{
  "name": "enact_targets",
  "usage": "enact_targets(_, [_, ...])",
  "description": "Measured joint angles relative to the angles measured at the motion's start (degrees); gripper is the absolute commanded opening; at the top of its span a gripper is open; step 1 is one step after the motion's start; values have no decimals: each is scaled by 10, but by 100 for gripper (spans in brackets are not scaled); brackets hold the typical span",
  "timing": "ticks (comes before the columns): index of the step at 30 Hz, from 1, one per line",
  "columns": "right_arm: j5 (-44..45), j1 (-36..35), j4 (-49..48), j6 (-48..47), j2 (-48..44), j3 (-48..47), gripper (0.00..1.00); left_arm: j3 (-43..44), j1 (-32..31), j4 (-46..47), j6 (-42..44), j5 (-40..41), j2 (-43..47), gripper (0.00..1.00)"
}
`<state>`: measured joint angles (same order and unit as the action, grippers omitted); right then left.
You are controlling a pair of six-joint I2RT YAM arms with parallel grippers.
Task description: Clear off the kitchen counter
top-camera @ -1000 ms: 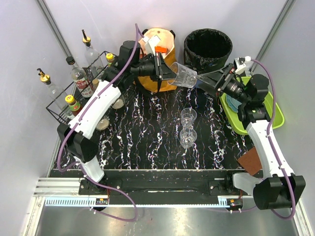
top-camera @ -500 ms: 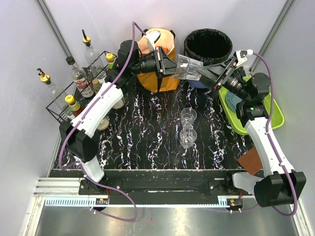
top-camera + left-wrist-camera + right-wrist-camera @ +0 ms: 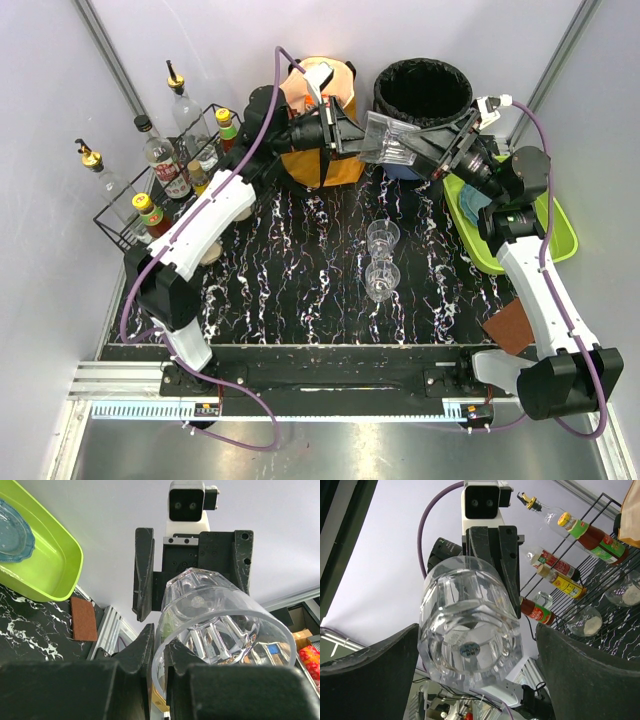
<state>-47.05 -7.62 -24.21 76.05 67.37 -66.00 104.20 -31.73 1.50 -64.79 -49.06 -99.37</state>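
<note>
A clear faceted glass tumbler (image 3: 388, 140) hangs in the air between my two grippers, above the back of the black marble-veined kitchen counter (image 3: 300, 270). My left gripper (image 3: 348, 135) is shut on the tumbler's rim, one finger inside and one outside, as the left wrist view (image 3: 161, 635) shows on the tumbler (image 3: 220, 625). My right gripper (image 3: 432, 152) is open, its fingers spread on both sides of the tumbler's base (image 3: 470, 635). Two stemmed glasses (image 3: 380, 238) (image 3: 380, 280) stand on the counter's middle.
A black bin (image 3: 422, 95) and an orange bag (image 3: 330, 165) stand at the back. A lime-green tray (image 3: 555, 245) with a blue plate (image 3: 470, 205) is on the right, a brown sponge (image 3: 510, 330) in front of it. A wire rack (image 3: 115, 215) with bottles is on the left.
The tumbler and both grippers have risen and shifted toward the bin. The tumbler has tipped from slanting down to nearly level between the two grippers.
</note>
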Motion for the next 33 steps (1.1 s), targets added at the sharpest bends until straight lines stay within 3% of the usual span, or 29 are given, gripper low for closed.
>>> enact_targets(10, [-1,0,-29,26,1,1,51,-19,-14,17,-15,-6,0,1])
enact_targets(14, [-2,0,-28,26,1,1,3,-19,-14,17,-15,-7,0,27])
enact_targets(15, [-2,0,-25,26,1,1,0,-19,-14,16,-13,-6,0,33])
enact_targets(20, [-3,-2,61,-14,1,-11,0,-20,-14,-11,34,5,1,75])
enact_targets(22, [3,-2,107,-41,1,-24,0,-22,-14,-39,59,17,5,86])
enact_targets(26, [34,-3,218,-112,1,-66,0,-39,-3,-123,129,63,35,94])
enact_targets(33, [148,-2,402,-233,1,-101,0,-111,54,-254,250,178,152,97])
